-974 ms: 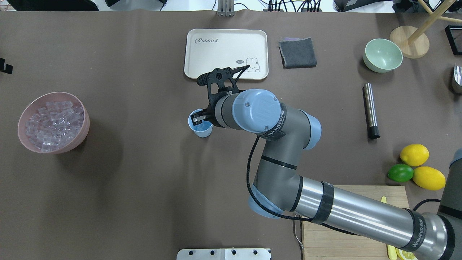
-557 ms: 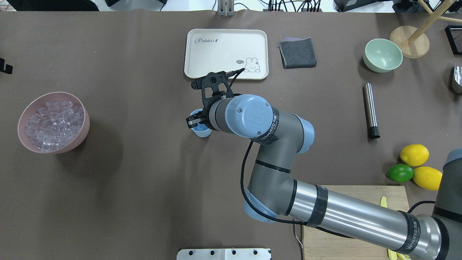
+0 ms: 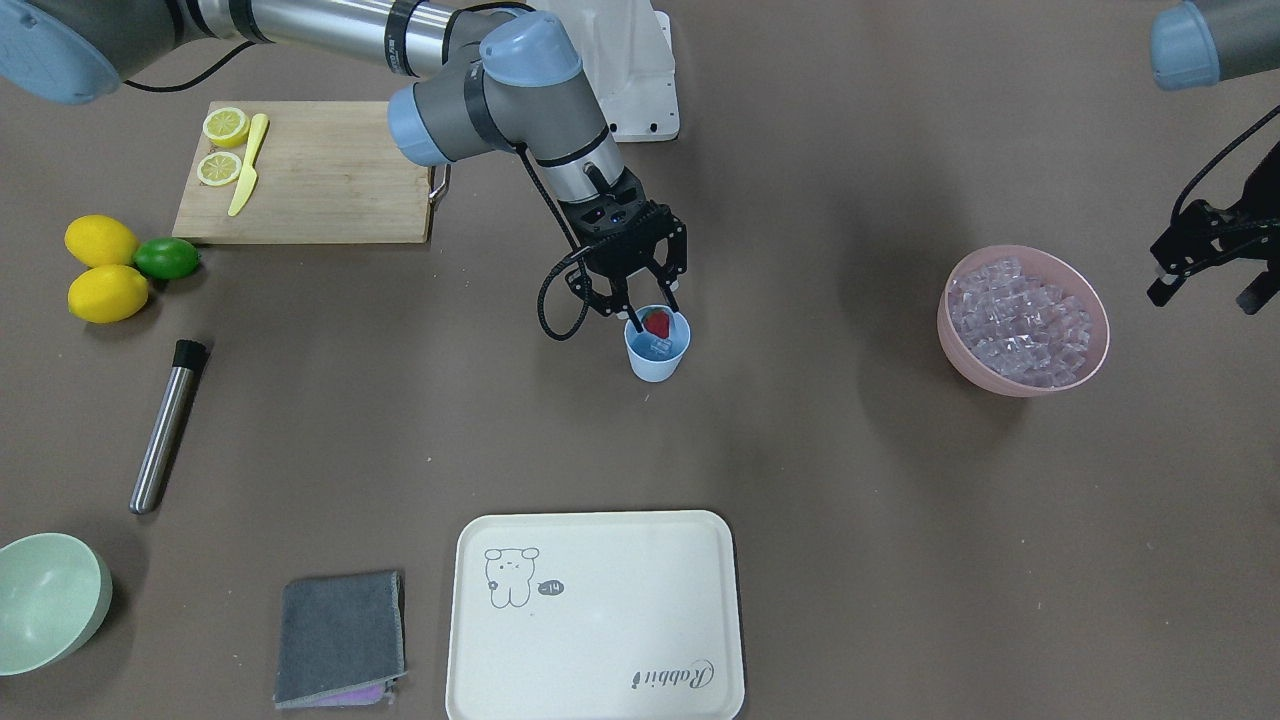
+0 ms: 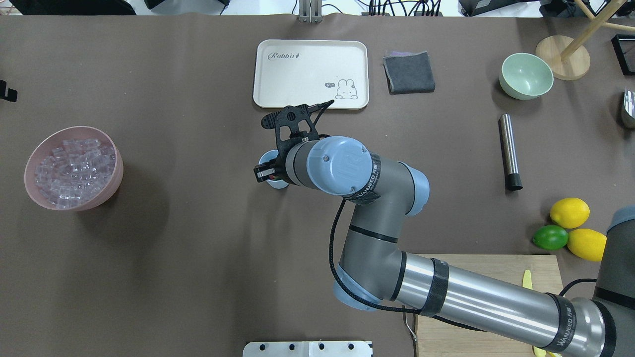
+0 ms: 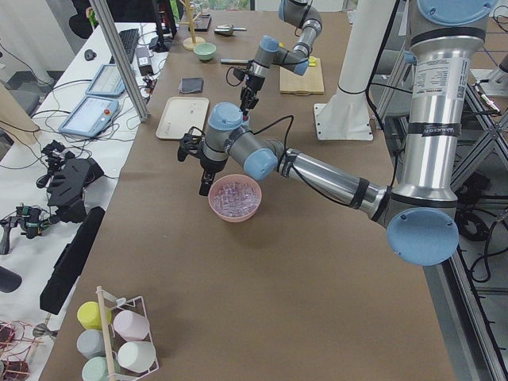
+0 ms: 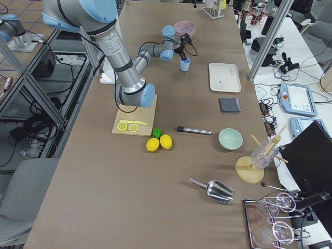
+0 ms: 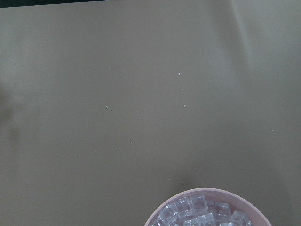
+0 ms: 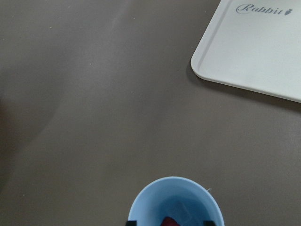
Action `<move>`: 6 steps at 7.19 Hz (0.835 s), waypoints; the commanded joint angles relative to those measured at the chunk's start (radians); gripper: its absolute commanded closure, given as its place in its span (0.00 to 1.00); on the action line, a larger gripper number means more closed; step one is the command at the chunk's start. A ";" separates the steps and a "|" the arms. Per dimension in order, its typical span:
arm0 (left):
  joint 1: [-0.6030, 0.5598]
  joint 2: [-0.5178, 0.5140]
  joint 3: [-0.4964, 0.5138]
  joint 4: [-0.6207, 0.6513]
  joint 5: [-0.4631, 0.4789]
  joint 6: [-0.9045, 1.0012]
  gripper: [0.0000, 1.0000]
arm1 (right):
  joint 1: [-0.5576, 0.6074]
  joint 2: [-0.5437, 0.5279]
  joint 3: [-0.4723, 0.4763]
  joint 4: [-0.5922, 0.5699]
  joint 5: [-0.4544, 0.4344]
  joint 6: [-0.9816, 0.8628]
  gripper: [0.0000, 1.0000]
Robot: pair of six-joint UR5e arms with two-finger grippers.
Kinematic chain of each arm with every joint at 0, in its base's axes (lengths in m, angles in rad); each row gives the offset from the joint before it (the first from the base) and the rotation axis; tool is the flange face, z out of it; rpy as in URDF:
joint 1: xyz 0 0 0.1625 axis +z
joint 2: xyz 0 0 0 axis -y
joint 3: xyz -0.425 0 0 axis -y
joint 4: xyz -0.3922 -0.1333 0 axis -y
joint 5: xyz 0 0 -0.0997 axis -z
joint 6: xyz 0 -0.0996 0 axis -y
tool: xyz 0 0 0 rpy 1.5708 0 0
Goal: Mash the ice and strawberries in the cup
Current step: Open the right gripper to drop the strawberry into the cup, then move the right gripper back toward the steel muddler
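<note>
Red strawberry [image 3: 656,323] is at the mouth of the cup [image 3: 656,366], just being let go over a few pieces of ice [image 3: 661,346]. The right gripper [image 3: 654,314] hangs directly over it. Its fingers are spread about half as wide as the cup's mouth, one tip on either side of the fruit. The wrist view shows gaps between tips and berry, so it grips nothing.

Change noted: a second ago the overhead view shows the cup's blue interior largely exposed beside the fingers. Now the wrist sits further over the cup and hides all but its left rim. The cup appears to stand in the same spot. Judgement: the strawberry is just being delivered, the ice is in the cup, and mashing is not yet begun.

The left gripper [image 3: 1203,292] hovers just beside the pink bowl [image 3: 1003,381], fingers apart and empty. The bowl is heaped with more ice.

Surroundings: a steel rod [image 3: 165,430] lies well apart from the cup on the right arm's side. It is probably the mashing tool. Past it are the lemons [image 3: 100,242], a lime [image 3: 167,258] and the board [image 3: 320,190]. A tray [image 3: 600,640], cloth [image 3: 340,630] and green bowl [image 3: 50,600] lie along the operators' edge.

Obstructions: the right gripper itself blocks the cup's mouth and must lift off before any tool can enter. The cup is light and unheld, so it may tip or slide under pressing unless one arm steadies it.
</note>
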 commanded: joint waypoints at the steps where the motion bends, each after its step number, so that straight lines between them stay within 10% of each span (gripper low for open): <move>1: 0.000 0.000 0.000 0.000 0.000 0.001 0.02 | -0.002 0.001 0.001 0.000 0.001 0.042 0.01; 3: 0.000 -0.003 -0.001 0.002 0.000 0.001 0.02 | 0.029 0.003 0.019 -0.075 0.026 0.128 0.01; 6: 0.000 -0.005 -0.006 0.002 0.003 0.007 0.02 | 0.290 -0.116 0.253 -0.502 0.317 0.148 0.01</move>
